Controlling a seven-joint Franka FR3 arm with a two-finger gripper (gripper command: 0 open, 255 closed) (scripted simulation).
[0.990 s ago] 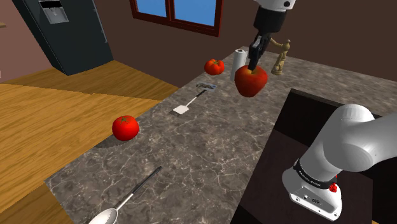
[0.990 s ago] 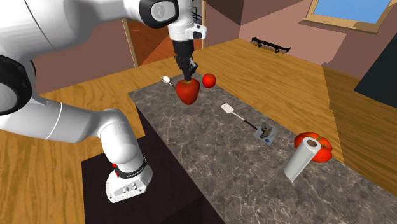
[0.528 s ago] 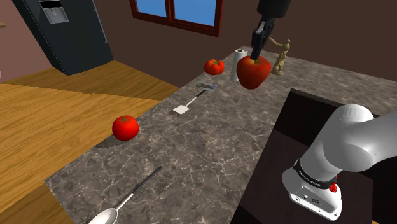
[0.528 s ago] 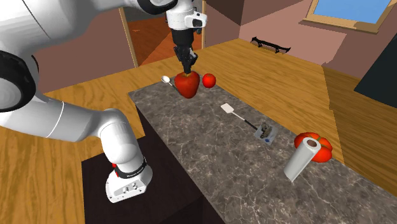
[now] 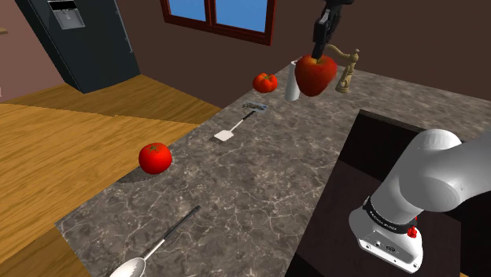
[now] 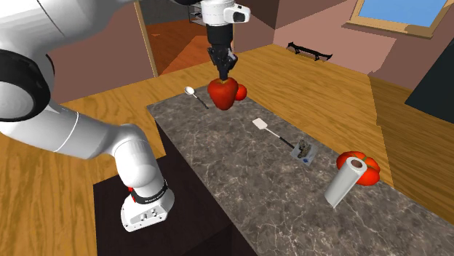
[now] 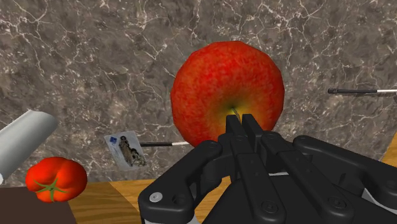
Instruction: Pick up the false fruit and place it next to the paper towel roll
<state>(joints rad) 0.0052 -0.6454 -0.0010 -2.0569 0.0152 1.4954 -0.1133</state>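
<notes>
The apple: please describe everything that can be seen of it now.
The apple is round, red with yellowish flecks, yellow-green around the stem hollow. It hangs in the air above the marbled counter, stem end up, touching nothing but the black jaws, which are shut on its thin stem. In the shoulder view it partly covers the white roll.

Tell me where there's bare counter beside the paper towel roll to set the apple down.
A wide bare strip of counter runs between the spatula and the edge by the stand, right up to the roll: room for the apple. Crowded on the roll's far side: a tomato sits close behind it.
</notes>
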